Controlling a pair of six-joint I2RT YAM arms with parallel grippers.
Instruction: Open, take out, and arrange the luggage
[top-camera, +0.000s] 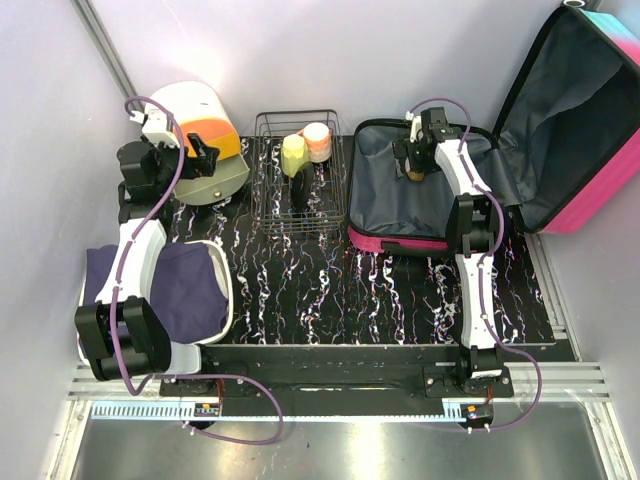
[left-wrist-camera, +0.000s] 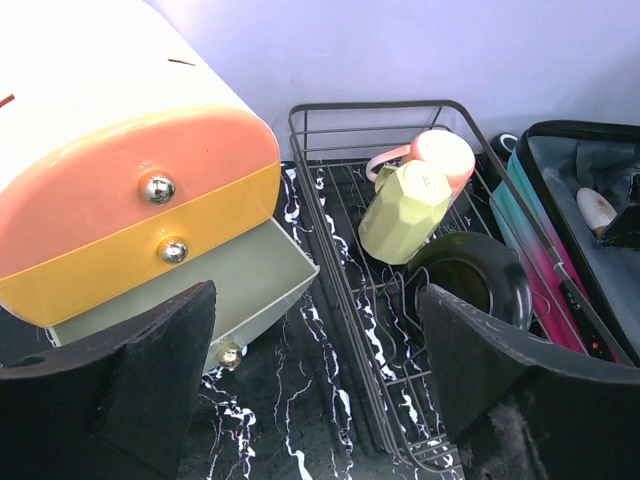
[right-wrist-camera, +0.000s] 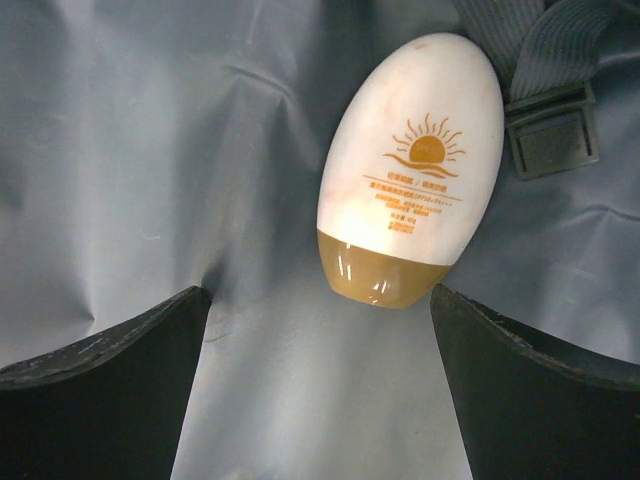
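The luggage (top-camera: 400, 243) lies open at the back right, its pink shell rim around a grey lining, and its lid (top-camera: 570, 110) leans against the right wall. Inside it lies a white egg-shaped bottle (right-wrist-camera: 410, 170) with a gold cap, beside a strap buckle (right-wrist-camera: 552, 130). My right gripper (right-wrist-camera: 318, 300) hangs open just above the lining, the bottle's cap between and slightly ahead of its fingertips, untouched. My left gripper (left-wrist-camera: 318, 290) stands open and empty over the tabletop, between the drawer box (left-wrist-camera: 120, 150) and the wire basket (left-wrist-camera: 330, 210).
The drawer box's bottom grey drawer (left-wrist-camera: 240, 270) is pulled out. The basket holds a green cup (left-wrist-camera: 405, 210), a pink cup (left-wrist-camera: 440, 155) and a black bowl (left-wrist-camera: 470, 280). Dark folded cloth (top-camera: 185, 285) lies in a white tray at the front left.
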